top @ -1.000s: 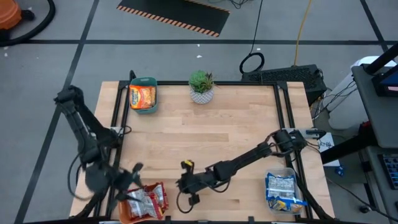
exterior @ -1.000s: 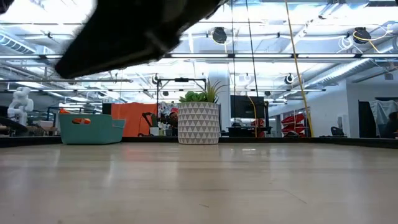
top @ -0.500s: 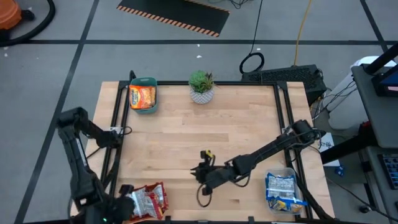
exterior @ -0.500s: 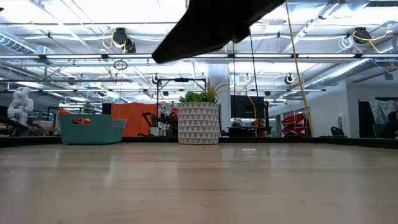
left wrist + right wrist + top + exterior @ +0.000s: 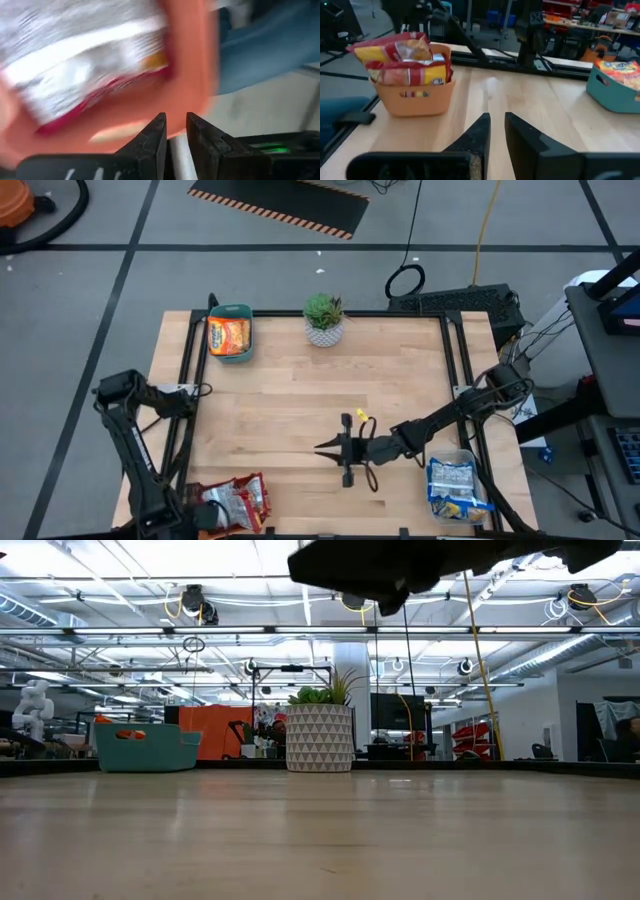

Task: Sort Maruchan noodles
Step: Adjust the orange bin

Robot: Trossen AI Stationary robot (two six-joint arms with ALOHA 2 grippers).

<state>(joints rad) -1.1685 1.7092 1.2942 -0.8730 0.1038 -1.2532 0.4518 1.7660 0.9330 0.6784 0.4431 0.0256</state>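
Packets (image 5: 232, 502) filled the orange bin (image 5: 203, 525) just ahead of my left claw (image 5: 175, 131), fingers nearly together and empty; my right claw (image 5: 346, 448), likewise narrowed, hung mid-tabletop (image 5: 300, 400).

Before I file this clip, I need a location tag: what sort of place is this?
Probably a robotics lab or industrial workspace: exposed ceiling ducts and lights, hazard-striped floor mat, and a wooden worktable holding sorting bins.

Three plastic bins are showing: one teal (image 5: 231, 335), one orange (image 5: 415, 95), one clear (image 5: 455, 485). One potted green plant (image 5: 324, 319) is sitting by. Packets inside aren't countable.
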